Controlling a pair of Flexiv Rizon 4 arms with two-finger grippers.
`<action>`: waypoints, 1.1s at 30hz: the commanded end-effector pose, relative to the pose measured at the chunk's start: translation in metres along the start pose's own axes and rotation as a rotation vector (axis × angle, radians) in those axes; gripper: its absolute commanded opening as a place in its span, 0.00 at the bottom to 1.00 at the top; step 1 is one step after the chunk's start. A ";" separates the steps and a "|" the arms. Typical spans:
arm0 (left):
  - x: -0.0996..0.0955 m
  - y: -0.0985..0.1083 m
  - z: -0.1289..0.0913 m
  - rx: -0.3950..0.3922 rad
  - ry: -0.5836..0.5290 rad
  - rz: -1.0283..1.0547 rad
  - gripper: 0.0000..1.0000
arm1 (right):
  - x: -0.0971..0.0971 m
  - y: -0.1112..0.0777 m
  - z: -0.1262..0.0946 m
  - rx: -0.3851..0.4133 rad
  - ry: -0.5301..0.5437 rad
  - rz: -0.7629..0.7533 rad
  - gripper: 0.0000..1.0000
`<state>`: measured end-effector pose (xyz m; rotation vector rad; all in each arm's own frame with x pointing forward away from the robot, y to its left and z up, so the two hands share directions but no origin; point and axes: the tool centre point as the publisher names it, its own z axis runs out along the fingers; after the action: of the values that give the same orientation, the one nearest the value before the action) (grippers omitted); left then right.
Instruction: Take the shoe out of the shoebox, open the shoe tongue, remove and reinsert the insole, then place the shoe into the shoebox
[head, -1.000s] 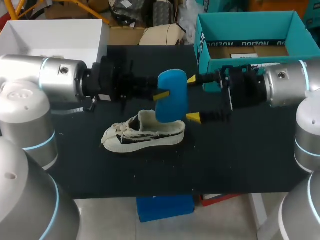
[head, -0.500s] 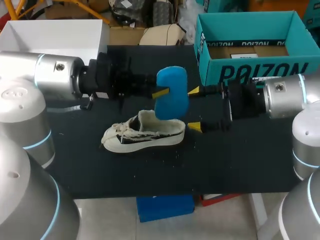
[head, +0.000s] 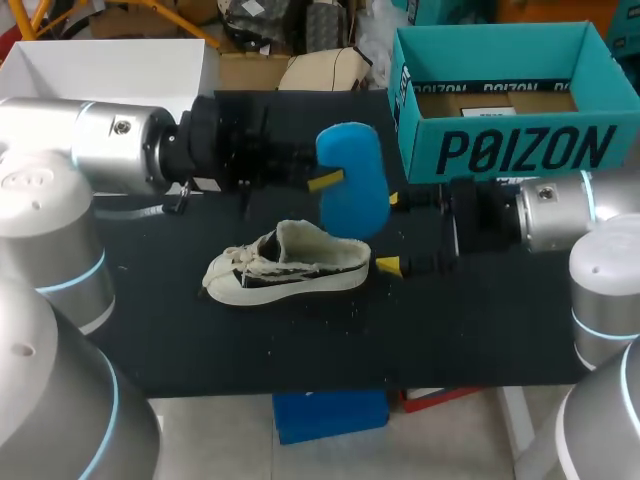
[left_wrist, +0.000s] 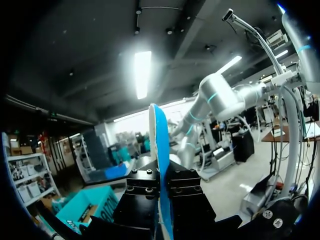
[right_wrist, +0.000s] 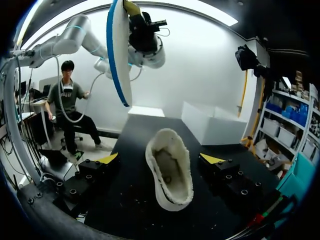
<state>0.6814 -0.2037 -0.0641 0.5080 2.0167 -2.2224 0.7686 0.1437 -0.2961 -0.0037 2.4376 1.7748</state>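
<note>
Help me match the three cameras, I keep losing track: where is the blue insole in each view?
Head view: blue insole held up over the shoe's heel by the left end effector.
Left wrist view: edge-on, clamped in that same end effector.
Right wrist view: raised above and beyond the shoe, ahead of the open right end effector.
Shared landmark: the left end effector gripping it.

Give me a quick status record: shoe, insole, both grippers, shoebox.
shoe: upright on the table, toe toward my left arm
insole: blue, out of the shoe, held above it
left gripper: shut on the insole
right gripper: open, at the shoe's heel, not touching
shoebox: open, table's far right
</note>
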 end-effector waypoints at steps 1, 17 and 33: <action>-0.003 -0.003 0.006 0.024 0.013 0.002 0.00 | -0.009 -0.017 0.012 0.004 0.006 0.002 1.00; 0.000 -0.014 0.009 0.064 0.023 0.011 0.00 | -0.036 -0.068 0.036 0.039 0.024 0.004 1.00; 0.004 -0.017 0.008 0.053 0.029 0.008 0.00 | -0.048 -0.101 0.054 0.075 0.048 0.070 1.00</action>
<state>0.6729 -0.2101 -0.0490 0.5599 1.9681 -2.2883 0.8228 0.1529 -0.3961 0.0484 2.5634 1.7240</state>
